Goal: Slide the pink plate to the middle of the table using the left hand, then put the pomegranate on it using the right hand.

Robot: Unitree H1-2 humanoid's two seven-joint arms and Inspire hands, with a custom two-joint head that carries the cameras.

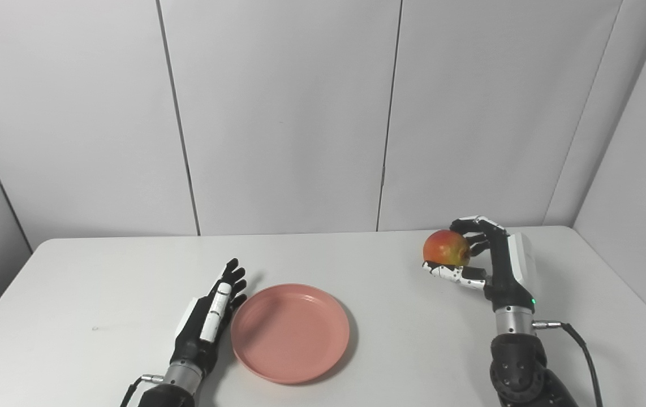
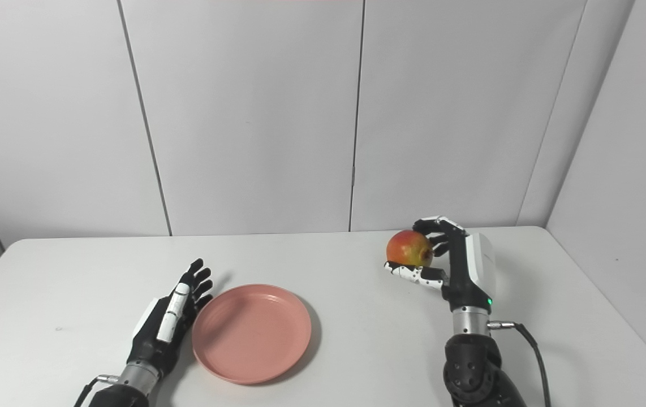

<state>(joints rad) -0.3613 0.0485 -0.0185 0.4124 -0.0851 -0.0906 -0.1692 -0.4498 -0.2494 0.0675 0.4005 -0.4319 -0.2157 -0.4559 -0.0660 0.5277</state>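
Observation:
A round pink plate [image 1: 290,333] lies empty on the white table [image 1: 357,265], near the front and a little left of centre. My left hand [image 1: 212,314] rests open beside the plate's left rim, fingers stretched toward the wall, close to or just touching the rim. At the right, my right hand [image 1: 484,257] is shut on the red-and-yellow pomegranate [image 1: 446,247], fingers over its top and thumb under it. The fruit is held above the table, well to the right of the plate.
Grey wall panels stand right behind the table's far edge, and a side wall runs close along the right edge. A black cable [image 1: 583,350] trails from the right wrist toward the front right corner.

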